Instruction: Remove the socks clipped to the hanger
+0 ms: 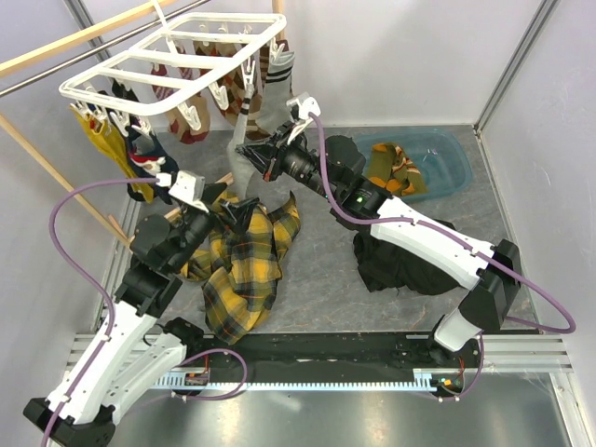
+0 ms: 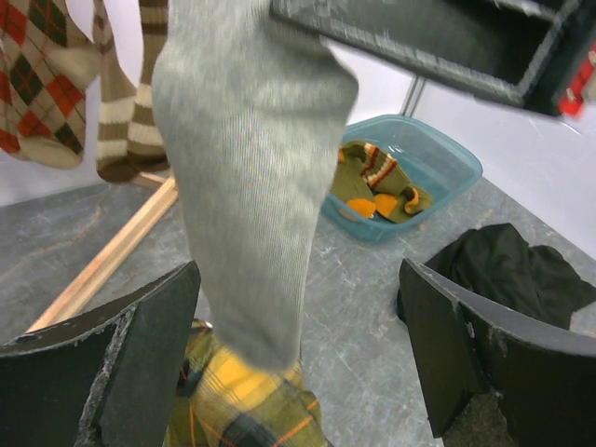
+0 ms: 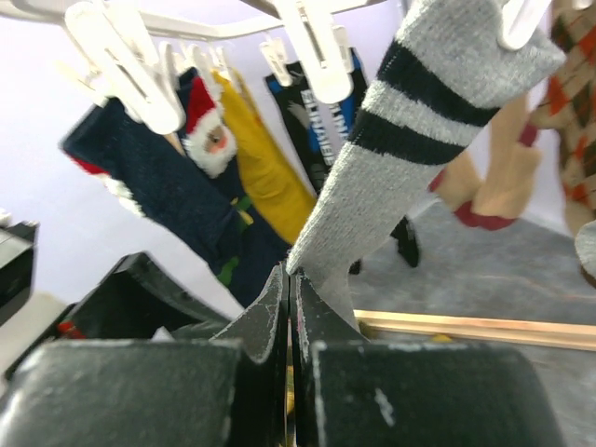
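The white grid hanger (image 1: 177, 58) hangs at the top left with several socks on its clips. A grey striped sock (image 1: 276, 88) hangs from a clip at its near right corner. My right gripper (image 1: 254, 155) is shut on this sock at mid-length; in the right wrist view the sock (image 3: 410, 121) runs from the closed jaws (image 3: 293, 279) up to a white clip (image 3: 518, 19). My left gripper (image 1: 237, 212) is open just below, and the sock's toe (image 2: 251, 205) hangs between its fingers (image 2: 140, 345) without touching them. Navy, mustard (image 3: 265, 168) and argyle socks (image 2: 42, 84) remain clipped.
A blue bin (image 1: 438, 168) at the back right holds olive-orange socks (image 2: 377, 182). A yellow plaid cloth (image 1: 244, 261) lies under the left gripper. A black garment (image 1: 396, 265) lies right of centre. A wooden rack with a metal rail (image 1: 56, 56) stands at the left.
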Robot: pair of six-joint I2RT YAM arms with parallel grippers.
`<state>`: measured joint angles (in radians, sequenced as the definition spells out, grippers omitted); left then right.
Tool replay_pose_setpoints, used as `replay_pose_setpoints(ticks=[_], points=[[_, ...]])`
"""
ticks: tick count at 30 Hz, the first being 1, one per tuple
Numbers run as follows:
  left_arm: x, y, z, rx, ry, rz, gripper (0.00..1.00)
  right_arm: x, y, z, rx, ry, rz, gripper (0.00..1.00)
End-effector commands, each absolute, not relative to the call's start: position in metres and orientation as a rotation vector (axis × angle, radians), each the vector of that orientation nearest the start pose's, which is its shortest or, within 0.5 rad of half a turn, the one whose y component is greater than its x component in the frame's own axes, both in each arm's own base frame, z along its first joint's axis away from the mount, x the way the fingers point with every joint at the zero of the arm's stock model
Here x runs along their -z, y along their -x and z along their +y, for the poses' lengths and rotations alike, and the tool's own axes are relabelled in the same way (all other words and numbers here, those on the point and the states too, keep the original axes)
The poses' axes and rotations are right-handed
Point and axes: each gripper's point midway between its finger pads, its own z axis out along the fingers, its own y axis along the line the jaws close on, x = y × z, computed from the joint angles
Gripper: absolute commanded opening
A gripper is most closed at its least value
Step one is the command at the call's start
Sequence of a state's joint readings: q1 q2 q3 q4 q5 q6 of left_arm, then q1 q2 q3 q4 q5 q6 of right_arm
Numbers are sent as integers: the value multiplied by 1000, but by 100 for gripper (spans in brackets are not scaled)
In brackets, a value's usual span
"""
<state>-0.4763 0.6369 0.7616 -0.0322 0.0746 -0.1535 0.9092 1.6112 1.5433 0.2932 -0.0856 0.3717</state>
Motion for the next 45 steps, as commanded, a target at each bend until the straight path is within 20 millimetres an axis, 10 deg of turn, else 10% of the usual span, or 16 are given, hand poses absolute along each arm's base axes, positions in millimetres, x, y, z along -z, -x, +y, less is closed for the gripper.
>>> replay_pose_setpoints(ticks=[1,7,15,25,32,45], points=[[-382,-263,-147,500,-297,1396,93,-489,-281,434,-1274,407,1249,0],[-394,-282,-151,469,-278,1370,87,-492,-279,436,-1320,391,1243,1],[-382,-284,-156,462,-324,1355,2,-480,-280,435,-1312,381,1286,3],[-378,-268,-158,499,-364,1308,2,-467,-321,396,-1019,144,1437,40],[-380,-258,-165,542,-408,1286,2,-512,-333,370,-843,21,1404,53],[-382,-252,-166,568,-416,1280,2,-536,-369,395,-565,147,1327,65]])
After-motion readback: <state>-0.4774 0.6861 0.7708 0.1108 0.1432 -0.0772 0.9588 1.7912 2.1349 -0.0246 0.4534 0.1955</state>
